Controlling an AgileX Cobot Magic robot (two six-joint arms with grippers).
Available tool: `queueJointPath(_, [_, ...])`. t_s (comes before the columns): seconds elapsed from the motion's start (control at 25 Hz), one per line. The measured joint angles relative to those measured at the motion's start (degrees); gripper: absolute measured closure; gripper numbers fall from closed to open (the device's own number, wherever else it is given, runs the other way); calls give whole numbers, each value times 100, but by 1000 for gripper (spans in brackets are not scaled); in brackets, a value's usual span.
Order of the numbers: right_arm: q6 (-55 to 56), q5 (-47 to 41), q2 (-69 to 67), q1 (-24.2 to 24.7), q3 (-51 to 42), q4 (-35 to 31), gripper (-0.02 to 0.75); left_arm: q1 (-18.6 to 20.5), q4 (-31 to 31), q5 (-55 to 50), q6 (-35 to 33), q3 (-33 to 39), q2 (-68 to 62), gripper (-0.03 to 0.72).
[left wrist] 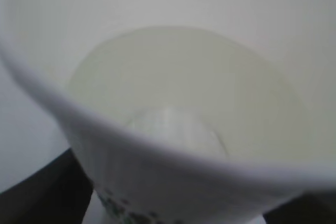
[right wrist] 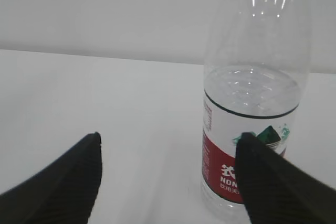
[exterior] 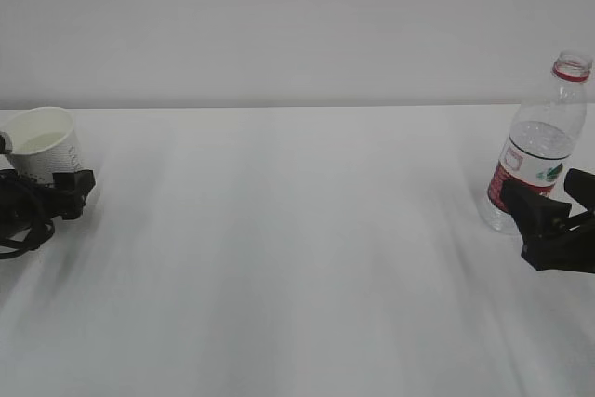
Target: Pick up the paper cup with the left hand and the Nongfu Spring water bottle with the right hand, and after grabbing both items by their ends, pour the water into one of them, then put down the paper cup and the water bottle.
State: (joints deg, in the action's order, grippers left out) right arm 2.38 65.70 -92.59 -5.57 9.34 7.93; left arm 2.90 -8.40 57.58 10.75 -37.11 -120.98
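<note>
The paper cup (exterior: 45, 142) leans at the table's far left with water in it, between the wide-open left gripper (exterior: 72, 188). The uncapped, part-full bottle (exterior: 537, 151) stands far right; the right gripper (right wrist: 168, 174) is spread, holding nothing. Pouring looks done; only withdrawal seems left.

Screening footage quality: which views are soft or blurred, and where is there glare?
Left wrist view: the paper cup fills the frame, rim and wall badly out of focus. Right wrist view: the Nongfu Spring water bottle is fairly sharp, bright glints on its upper wall; near fingers soft. Exterior view: the table looks streaky and washed out, with soft shadows.
</note>
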Motion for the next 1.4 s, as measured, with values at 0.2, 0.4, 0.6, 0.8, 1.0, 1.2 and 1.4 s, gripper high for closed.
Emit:
queueJointPath(0.2, [0,0,0,0,0,0,146,0,-45,44,49,0,84,-2])
queueJointPath(0.4, [0,0,0,0,0,0,146,0,-70,-317,62,24,374,1])
queueJointPath(0.6, [0,0,0,0,0,0,146,0,-73,-490,71,139,556,3])
queueJointPath(0.8, [0,0,0,0,0,0,146,0,-82,-526,74,376,720,8])
queueJointPath(1.0, [2,0,0,0,0,0,146,0,-71,-498,74,423,747,10])
queueJointPath(1.2, [2,0,0,0,0,0,146,0,-71,-108,86,445,647,7])
queueJointPath(1.4, [12,0,0,0,0,0,146,0,-71,748,86,434,80,-1])
